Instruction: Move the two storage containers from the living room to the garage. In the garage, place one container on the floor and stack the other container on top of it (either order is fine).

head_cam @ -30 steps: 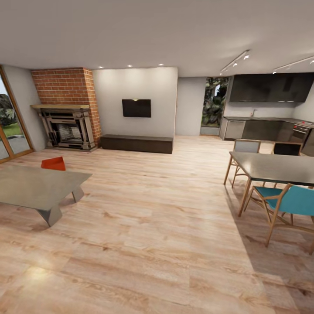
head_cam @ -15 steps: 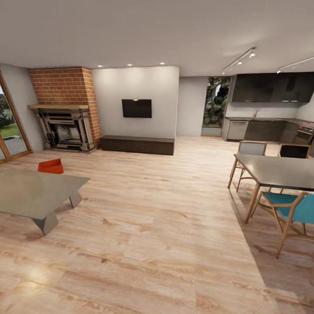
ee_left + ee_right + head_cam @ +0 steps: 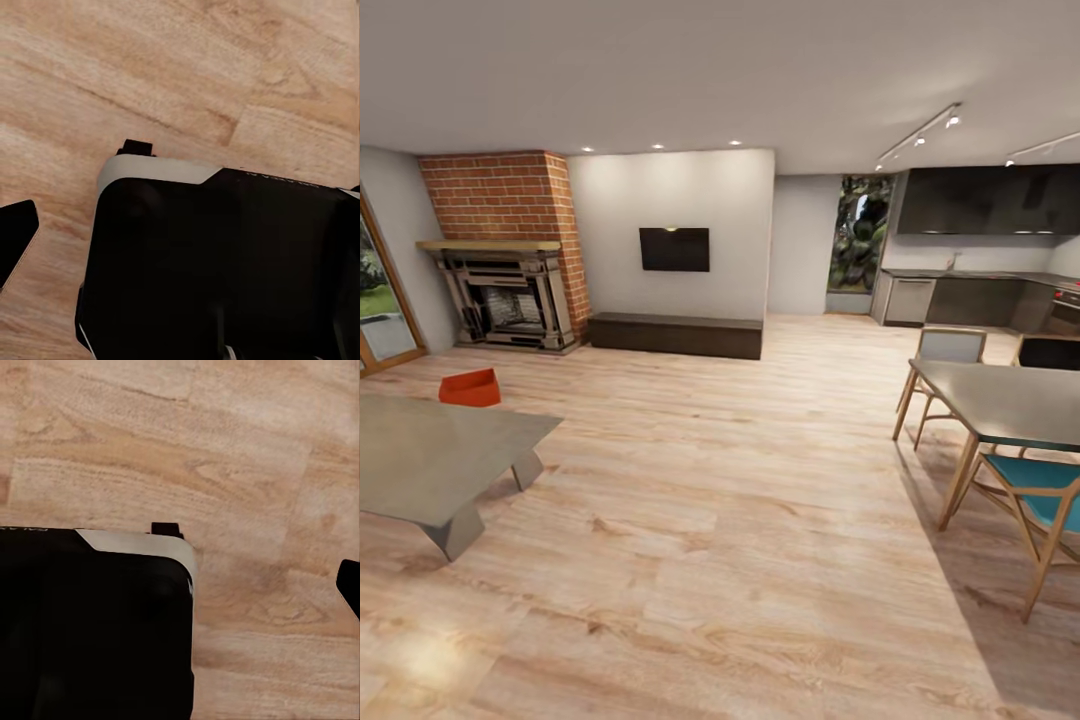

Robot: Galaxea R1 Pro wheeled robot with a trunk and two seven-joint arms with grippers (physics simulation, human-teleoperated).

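One orange-red storage container (image 3: 470,388) sits on the light wood plank floor (image 3: 720,520) of the living room, just behind the low grey table (image 3: 430,455) and in front of the fireplace (image 3: 510,297). The second container is out of view. In the left wrist view a dark fingertip (image 3: 15,240) of my left gripper (image 3: 180,247) shows at the frame's edge, over plank floor and the robot's black base (image 3: 225,262). A fingertip (image 3: 349,583) of my right gripper (image 3: 180,585) sits at the opposite edge. Both grippers hang open and hold nothing.
A brick chimney (image 3: 500,195), wall television (image 3: 674,249) and dark low bench (image 3: 675,334) line the far wall. On the right stand a dining table (image 3: 1010,400) with a teal chair (image 3: 1040,500), and a dark kitchen (image 3: 980,270) behind. A glass door (image 3: 380,310) is at left.
The whole view has shifted as the camera moved forward into the room. The container, tables and chairs have stayed in place.
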